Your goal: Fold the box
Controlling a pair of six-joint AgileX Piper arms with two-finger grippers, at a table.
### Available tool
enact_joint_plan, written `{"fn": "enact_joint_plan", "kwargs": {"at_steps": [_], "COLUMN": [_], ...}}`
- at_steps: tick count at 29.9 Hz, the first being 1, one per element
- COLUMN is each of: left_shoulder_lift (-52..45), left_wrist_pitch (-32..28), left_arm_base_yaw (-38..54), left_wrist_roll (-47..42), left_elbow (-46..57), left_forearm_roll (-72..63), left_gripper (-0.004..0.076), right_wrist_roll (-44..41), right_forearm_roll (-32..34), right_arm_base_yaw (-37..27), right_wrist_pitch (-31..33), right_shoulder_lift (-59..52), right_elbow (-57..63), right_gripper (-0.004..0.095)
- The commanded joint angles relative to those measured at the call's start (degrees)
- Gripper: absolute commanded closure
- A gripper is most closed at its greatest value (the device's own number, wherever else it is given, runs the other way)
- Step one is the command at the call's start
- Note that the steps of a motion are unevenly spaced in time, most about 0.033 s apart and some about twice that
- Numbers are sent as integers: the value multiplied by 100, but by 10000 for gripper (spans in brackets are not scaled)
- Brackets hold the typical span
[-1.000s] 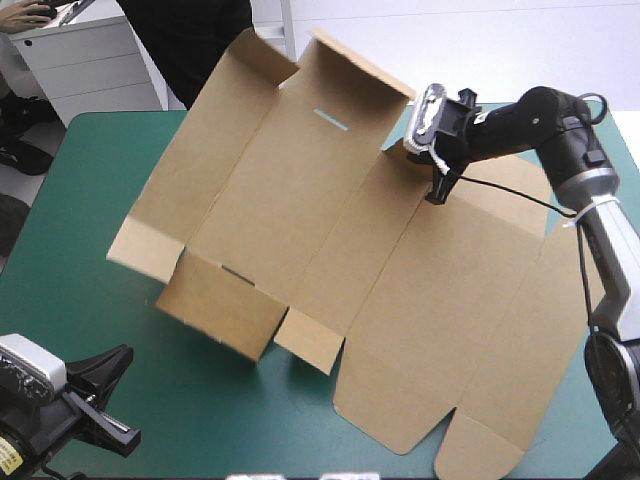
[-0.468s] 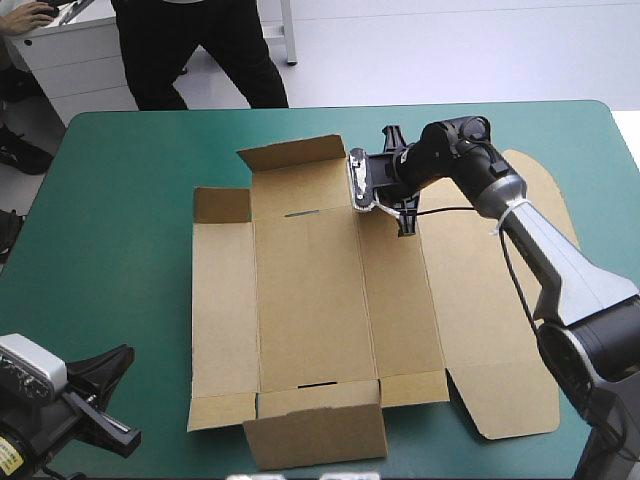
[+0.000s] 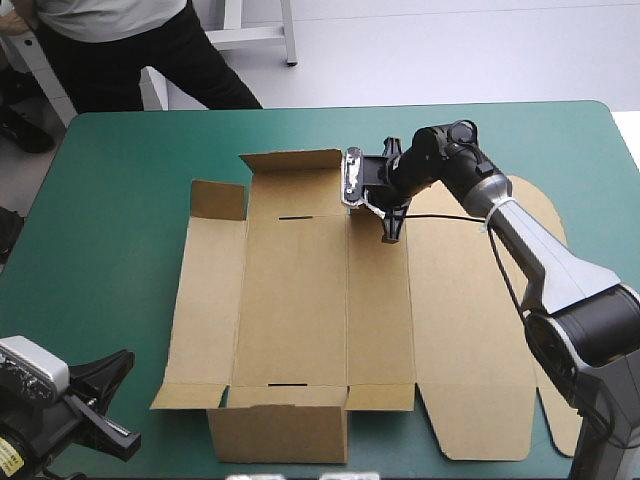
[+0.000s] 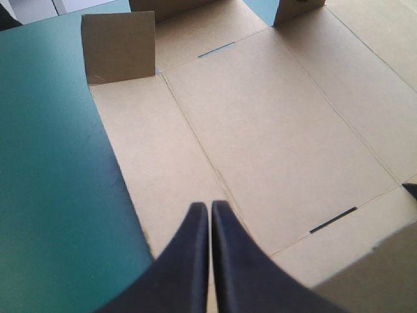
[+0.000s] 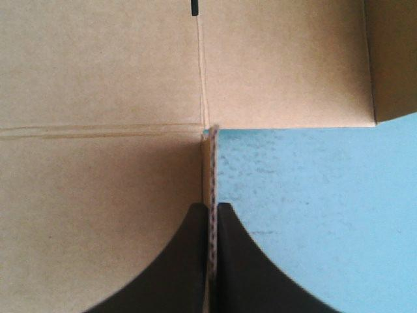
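Note:
The brown box [image 3: 300,300] lies open on the teal-green cover, its base and wide lid panel [image 3: 470,320] flat. A far flap [image 3: 295,170], a small far-left flap [image 3: 218,200] and the near wall [image 3: 280,430] stand up. My right gripper [image 3: 390,222] sits at the far edge of the panel beside the base. In the right wrist view that gripper [image 5: 210,212] is shut on the box, a board edge [image 5: 210,176] pinched between its black fingers. My left gripper [image 3: 105,398] hovers off the near left corner. In its own view the left gripper [image 4: 210,212] is shut on nothing, aimed over the box [image 4: 273,130].
Bare teal-green cover [image 3: 110,200] runs along the left of the box and in a strip beyond its far flaps. Under the right gripper, cover [image 5: 313,215] shows beside the pinched board.
Earlier the right gripper held the box lifted and tilted; it has since lowered it flat onto the table and moved left with it. The left gripper stayed where it was.

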State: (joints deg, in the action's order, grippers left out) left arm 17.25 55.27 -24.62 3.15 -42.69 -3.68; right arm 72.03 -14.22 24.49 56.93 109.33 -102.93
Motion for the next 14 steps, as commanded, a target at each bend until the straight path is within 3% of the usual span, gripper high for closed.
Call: {"fn": "enact_joint_plan", "kwargs": {"at_steps": [1,5,8,10,14], "left_shoulder_lift": [62,62,62,62,62], "left_wrist_pitch": [-327,-327,-327,-327,-327], "left_arm_base_yaw": [-17,-17,-17,-17,-17], "left_wrist_roll": [-7,-7,-7,-7,-7], "left_elbow": [-172,-172,-172,-172,-172], "left_forearm_roll": [-90,-80,-67,-67,-67], "left_gripper": [731,731,731,731,731], "right_wrist_roll": [-115,12,22,22,-94], "right_forearm_roll": [-366,-376,-375,-330,-236], "right_arm_base_yaw": [-14,-14,-14,-14,-14], "right_wrist_pitch": [-269,-293,-305,-319,-423], "right_shoulder_lift": [-322,-322,-322,-322,-336], "right_elbow": [-199,-199,-199,-199,-199], "right_gripper": [928,923,847,691,249]}}
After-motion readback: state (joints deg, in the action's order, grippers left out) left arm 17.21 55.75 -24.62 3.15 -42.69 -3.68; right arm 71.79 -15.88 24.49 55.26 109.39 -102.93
